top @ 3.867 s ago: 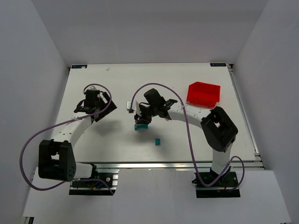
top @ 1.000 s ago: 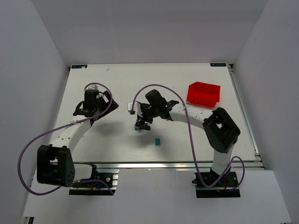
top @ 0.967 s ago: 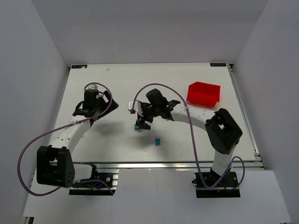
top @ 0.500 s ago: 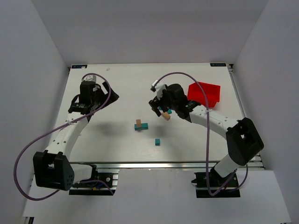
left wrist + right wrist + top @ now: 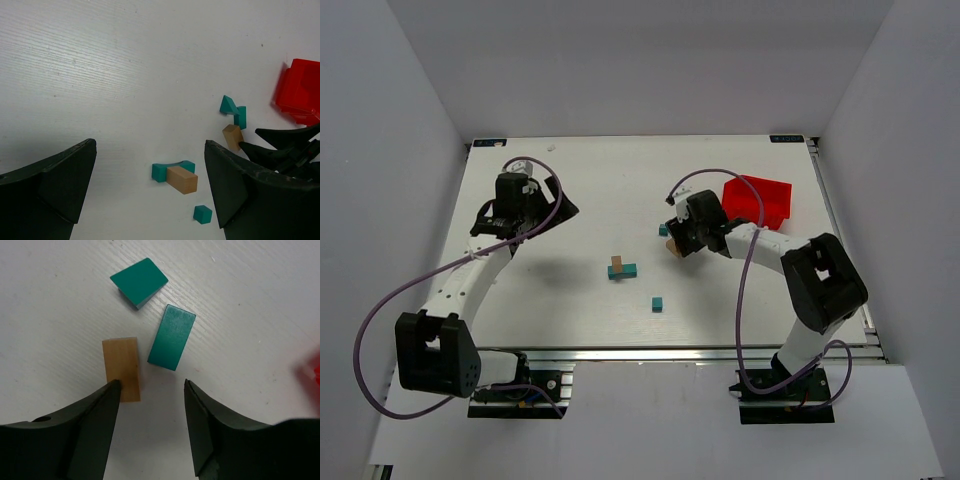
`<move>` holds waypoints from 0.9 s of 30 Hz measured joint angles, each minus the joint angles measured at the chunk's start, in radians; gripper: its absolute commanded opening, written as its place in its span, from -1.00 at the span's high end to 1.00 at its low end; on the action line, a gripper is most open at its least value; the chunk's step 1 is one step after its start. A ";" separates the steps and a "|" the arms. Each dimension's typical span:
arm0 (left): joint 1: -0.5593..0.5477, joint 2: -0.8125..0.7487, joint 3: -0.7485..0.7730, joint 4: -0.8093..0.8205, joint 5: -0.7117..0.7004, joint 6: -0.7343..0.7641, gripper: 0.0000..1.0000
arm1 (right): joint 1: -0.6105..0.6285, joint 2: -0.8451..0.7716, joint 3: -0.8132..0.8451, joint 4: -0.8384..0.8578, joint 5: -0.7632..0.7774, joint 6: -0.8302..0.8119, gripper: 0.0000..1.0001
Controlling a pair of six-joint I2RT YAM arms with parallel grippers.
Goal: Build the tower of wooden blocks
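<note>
The wood block tower (image 5: 620, 267) is a tan block (image 5: 182, 180) lying across a teal arch block (image 5: 164, 171) at mid-table. A small teal cube (image 5: 202, 214) sits just in front of it. My right gripper (image 5: 152, 385) hovers open over a loose tan block (image 5: 121, 369), its left fingertip overlapping that block's near end. Just beyond lie a teal oblong block (image 5: 171, 337) and a teal wedge (image 5: 139, 282). Nothing sits between the right fingers. My left gripper (image 5: 150, 145) stands wide open and empty above the table, far left of the tower.
A red bin (image 5: 757, 200) stands at the back right, just behind the right gripper (image 5: 678, 238). The left gripper (image 5: 545, 212) is at the left side of the table. Purple cables loop over both arms.
The right gripper left the tower and swung right to the loose blocks beside the red bin, and its jaws have widened. The left arm shifted slightly toward the back.
</note>
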 measured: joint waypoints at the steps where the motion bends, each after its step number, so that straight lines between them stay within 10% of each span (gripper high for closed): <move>1: 0.000 0.002 0.000 0.000 0.003 0.003 -0.96 | -0.002 0.005 0.000 0.010 -0.010 0.001 -0.17; 11: 0.000 0.003 0.000 0.002 0.026 0.014 -0.96 | -0.001 0.028 -0.014 0.037 -0.123 0.002 -0.23; 20: 0.000 0.006 0.000 0.010 0.061 0.021 -0.96 | 0.000 0.027 -0.068 0.059 -0.121 0.015 0.68; 27: -0.007 0.010 0.001 0.042 0.197 0.037 -0.96 | 0.000 -0.048 -0.114 0.091 -0.154 -0.016 0.86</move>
